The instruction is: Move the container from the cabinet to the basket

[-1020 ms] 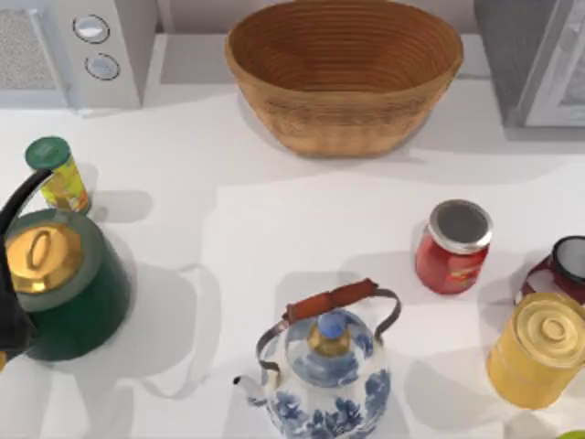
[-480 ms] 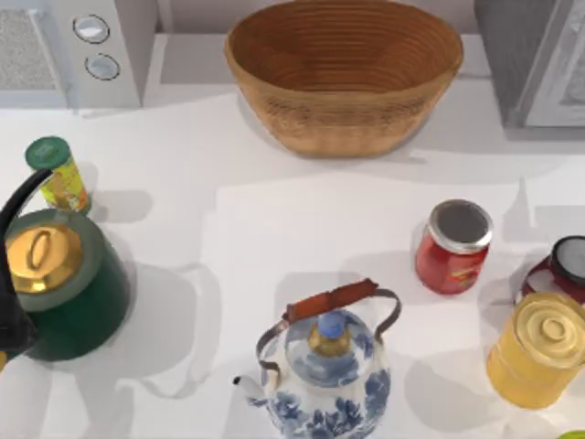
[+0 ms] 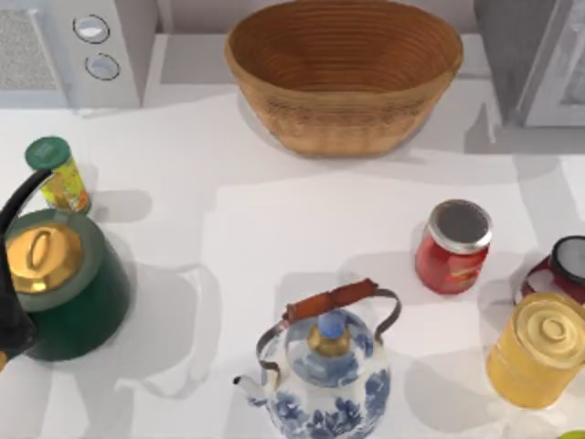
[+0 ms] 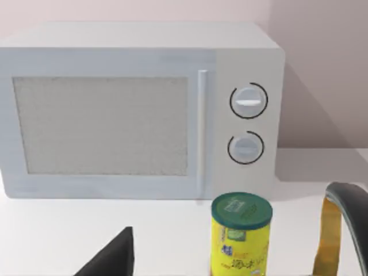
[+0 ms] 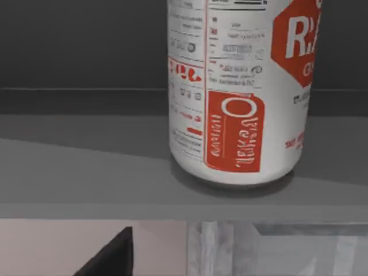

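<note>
The container (image 5: 238, 92), a whitish cylinder with red printed labels, stands upright on a grey shelf (image 5: 86, 167) inside the cabinet (image 3: 535, 55), which is at the table's back right. Its lid is out of view. A dark part of my right gripper (image 5: 112, 256) shows close in front of the shelf, lower than the container and off to one side. The tan wicker basket (image 3: 343, 119) sits at the back middle with nothing showing inside. My left gripper (image 4: 112, 256) hangs at the left, facing the microwave.
The microwave (image 3: 82, 50) is at back left, with a green-lidded yellow can (image 3: 57, 174) and a green kettle (image 3: 64, 283) in front of it. A blue-white teapot (image 3: 324, 375) stands front middle. At right are a red jar (image 3: 454, 245), a yellow canister (image 3: 539, 347) and a dark red mug (image 3: 562, 265).
A shadow on the right of the table has slid back toward the cabinet. No object on the table has moved.
</note>
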Available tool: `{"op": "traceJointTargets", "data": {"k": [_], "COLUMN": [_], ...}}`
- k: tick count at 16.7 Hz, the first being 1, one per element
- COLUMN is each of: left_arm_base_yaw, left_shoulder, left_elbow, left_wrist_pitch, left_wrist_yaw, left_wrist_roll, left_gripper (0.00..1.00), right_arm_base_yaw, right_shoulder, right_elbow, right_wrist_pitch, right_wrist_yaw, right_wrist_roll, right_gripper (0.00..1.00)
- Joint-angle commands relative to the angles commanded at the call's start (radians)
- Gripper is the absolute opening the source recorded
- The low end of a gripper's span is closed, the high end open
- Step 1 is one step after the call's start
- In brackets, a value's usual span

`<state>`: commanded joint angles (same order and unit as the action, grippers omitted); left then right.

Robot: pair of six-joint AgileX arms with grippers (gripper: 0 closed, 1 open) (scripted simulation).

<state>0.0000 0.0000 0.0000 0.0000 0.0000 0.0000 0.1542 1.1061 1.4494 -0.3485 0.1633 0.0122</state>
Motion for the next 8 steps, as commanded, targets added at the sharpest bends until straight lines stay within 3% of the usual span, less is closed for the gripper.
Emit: {"op": "traceJointTargets", "data": {"k": [4, 8], "left_arm_base_yaw": [0.0, 0.0], "left_shoulder": [0.0, 0.0], "left_elbow": [0.0, 0.0], "left_wrist_pitch": [0.0, 0.0], "left_wrist_yaw": [0.0, 0.0], "left_wrist_roll": [0.0, 0.0], "left_gripper": [1.0, 1.0], "right_arm_base_yaw": [0.022, 0.03], "right_shoulder": [0.154, 0.221], "right_elbow": [0.215, 0.292], "right_wrist_pitch": [-0.046, -0.069], "right_wrist_yaw": [0.023, 0.033], "right_wrist_roll": [0.003, 0.004], "right_gripper": [1.0, 1.0]}}
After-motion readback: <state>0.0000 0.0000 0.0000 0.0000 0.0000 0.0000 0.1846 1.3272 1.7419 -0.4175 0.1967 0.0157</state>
